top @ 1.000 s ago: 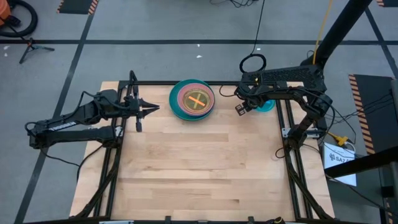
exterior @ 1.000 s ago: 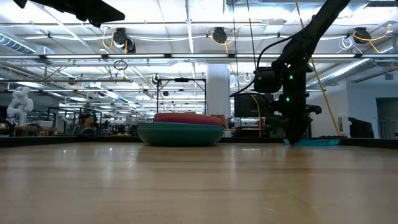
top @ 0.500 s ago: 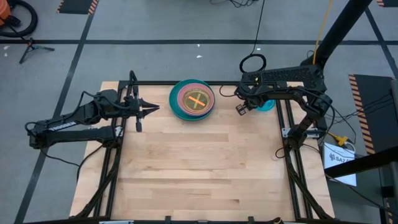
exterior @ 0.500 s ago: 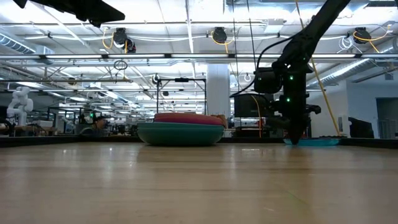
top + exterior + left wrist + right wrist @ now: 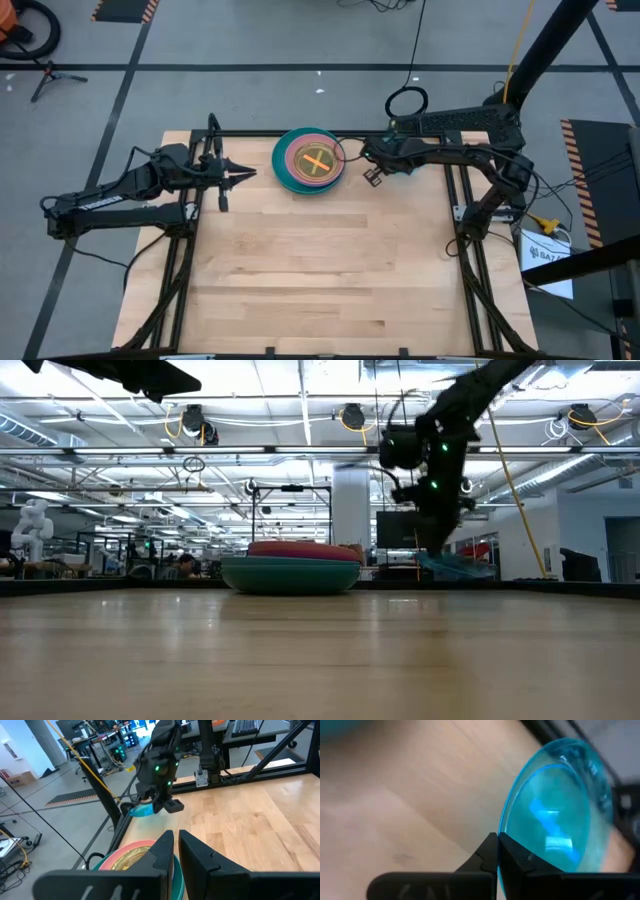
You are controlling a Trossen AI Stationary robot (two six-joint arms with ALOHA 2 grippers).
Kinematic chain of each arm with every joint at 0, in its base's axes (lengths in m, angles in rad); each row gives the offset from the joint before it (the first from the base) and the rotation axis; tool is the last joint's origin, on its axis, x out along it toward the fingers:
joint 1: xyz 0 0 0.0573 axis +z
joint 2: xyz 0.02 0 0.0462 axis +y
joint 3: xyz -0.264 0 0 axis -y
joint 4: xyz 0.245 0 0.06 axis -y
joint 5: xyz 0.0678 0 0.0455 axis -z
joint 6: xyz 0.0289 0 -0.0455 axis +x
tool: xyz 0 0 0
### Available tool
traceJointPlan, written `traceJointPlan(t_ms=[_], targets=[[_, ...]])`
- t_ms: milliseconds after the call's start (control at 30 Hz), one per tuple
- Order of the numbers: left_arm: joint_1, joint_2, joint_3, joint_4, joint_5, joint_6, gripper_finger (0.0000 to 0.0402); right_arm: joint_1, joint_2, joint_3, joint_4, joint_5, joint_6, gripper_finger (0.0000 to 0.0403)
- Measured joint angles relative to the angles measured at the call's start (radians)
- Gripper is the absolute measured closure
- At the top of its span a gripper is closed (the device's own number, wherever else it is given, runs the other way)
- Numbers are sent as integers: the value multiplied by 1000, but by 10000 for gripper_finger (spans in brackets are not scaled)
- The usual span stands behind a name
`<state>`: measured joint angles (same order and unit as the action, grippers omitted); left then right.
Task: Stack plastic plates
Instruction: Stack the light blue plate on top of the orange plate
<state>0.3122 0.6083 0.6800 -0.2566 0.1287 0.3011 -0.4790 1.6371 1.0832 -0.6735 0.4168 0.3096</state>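
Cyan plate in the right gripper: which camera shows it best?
Right wrist view: the cyan plate is large in it, rim pinched by the right gripper. Left wrist and low views show a small sliver; the high view hides it.

One stack of plates (image 5: 309,160), one loose cyan plate (image 5: 555,815), two arms.

A bare wooden table (image 5: 320,270) stands on grey floor (image 5: 250,40) with black tape lines
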Motion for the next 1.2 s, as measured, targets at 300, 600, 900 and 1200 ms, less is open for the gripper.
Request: traceJointPlan(t_ms=[300,600,900,1200], targets=[[0,0,0,0,0,0,366,186,0,176,77,-20,-202,402],[0,0,0,13,0,-1,366,317,70,233,276,-106,-443,402],[0,0,0,16,0,-3,366,349,121,234,332,-106,-527,403],[0,0,0,16,0,-2,366,350,124,234,332,-106,-570,394]])
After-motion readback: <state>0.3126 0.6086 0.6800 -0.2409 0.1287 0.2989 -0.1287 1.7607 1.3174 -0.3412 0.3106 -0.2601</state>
